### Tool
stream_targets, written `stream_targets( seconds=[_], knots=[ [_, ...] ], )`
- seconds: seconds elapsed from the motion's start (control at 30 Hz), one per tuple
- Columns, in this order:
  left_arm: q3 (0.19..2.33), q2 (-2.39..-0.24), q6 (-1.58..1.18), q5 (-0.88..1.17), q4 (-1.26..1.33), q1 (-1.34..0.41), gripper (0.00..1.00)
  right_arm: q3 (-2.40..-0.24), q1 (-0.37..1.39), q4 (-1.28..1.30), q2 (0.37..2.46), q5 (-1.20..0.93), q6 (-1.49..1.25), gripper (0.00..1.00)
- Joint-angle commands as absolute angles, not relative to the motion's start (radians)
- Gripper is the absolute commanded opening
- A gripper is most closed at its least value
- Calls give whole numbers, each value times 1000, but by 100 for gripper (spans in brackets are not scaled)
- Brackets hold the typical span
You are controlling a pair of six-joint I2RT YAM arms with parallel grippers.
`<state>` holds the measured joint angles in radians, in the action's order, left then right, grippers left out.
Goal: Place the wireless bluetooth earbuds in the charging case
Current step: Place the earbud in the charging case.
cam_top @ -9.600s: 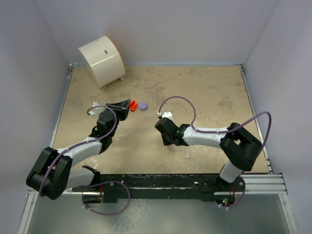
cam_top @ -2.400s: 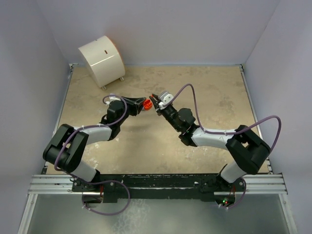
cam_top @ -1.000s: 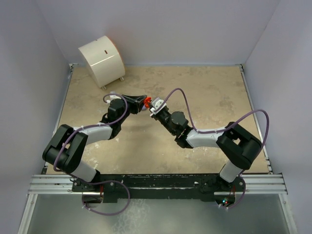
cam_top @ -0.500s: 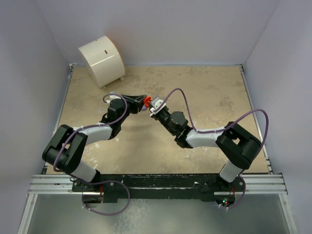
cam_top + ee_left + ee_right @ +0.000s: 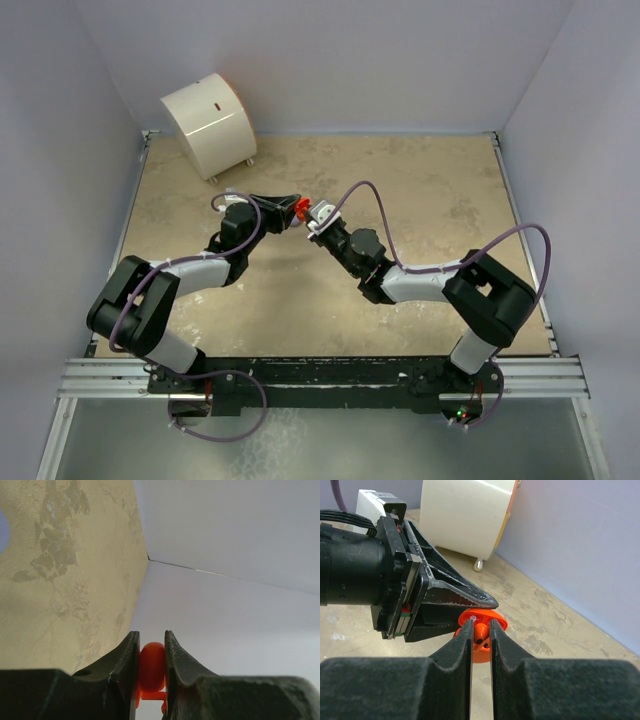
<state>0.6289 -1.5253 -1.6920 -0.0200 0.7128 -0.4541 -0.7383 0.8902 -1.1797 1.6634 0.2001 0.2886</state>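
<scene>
Across the whole floor of the enclosure, you have the mottled tan bench (image 5: 430, 190), walled in pale lilac on three sides. In its far left corner stands a white drum-shaped housing (image 5: 208, 122) on small feet, with an orange rim on one end.

Your left arm (image 5: 180, 275) and right arm (image 5: 430, 280) both reach in towards the middle of the bench, and their tips meet a little left of centre, raised off the surface. A purple cable loops over each arm.

Your left claw (image 5: 150, 647) is clenched on the red-orange charging case (image 5: 151, 666). The left wrist view shows both of its fingers pressed flat against the rounded sides of the case, which sits right at their tips. The right wrist view shows the case hinged open, with its flat lid just under the left claw's point.

Your right claw (image 5: 480, 626) meets the left one at an angle. It is pinched tight on a red-orange earbud (image 5: 481, 636), a tiny piece with a dark hole in it. The earbud sits right at the mouth of the open case, between lid and base. You cannot tell from these views whether it touches the case's seat.

At the left edge of the left wrist view, a lilac patch (image 5: 2, 530) lies on the bench, cut off by the frame.
</scene>
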Motion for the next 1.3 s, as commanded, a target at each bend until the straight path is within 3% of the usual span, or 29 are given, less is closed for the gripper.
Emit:
stream_targets(
  seconds=[0.0, 1.27],
  knots=[
    [639, -1488, -1704, -25, 747, -460, 0, -781, 896, -1238, 1660, 227, 304, 0],
    [634, -1464, -1715, -39, 755, -466, 0, -805, 897, -1190, 1682, 229, 306, 0]
  ],
)
